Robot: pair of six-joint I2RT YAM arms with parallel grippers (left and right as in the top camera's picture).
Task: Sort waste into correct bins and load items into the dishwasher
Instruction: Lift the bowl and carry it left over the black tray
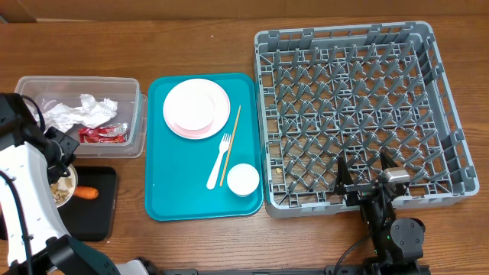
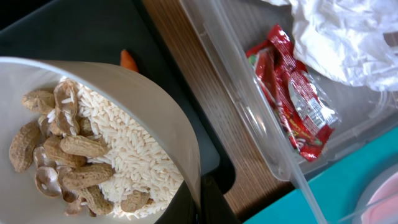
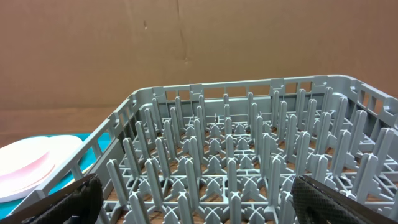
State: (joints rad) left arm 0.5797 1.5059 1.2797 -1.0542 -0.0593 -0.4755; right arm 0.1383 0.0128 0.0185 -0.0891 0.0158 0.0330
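**Bowl [image 2: 93,155] of scraps held over black tray [image 1: 98,214]**

The bowl, with peanut shells and rice inside, is clamped at its rim by the closed left gripper [image 2: 199,200] above the black tray at eight o'clock on the table. A carrot [image 1: 86,193] lies on that tray. At five o'clock the right gripper [image 1: 364,169] is spread wide at the rack's [image 1: 435,99] near edge, with nothing held.

The desk [image 1: 229,38] is brown, with wood grain. The dish rack [image 1: 351,99] is grey, a lattice pattern. The serving tray [image 1: 179,183] is teal; its plate [image 1: 202,132] is pale pink, fork [image 1: 219,162] and cup [image 1: 243,179] white. The wrapper [image 1: 103,134] is shiny red, carrot [image 1: 86,193] orange, peanut shells [image 2: 81,146] beige, rice [image 2: 134,165] white.
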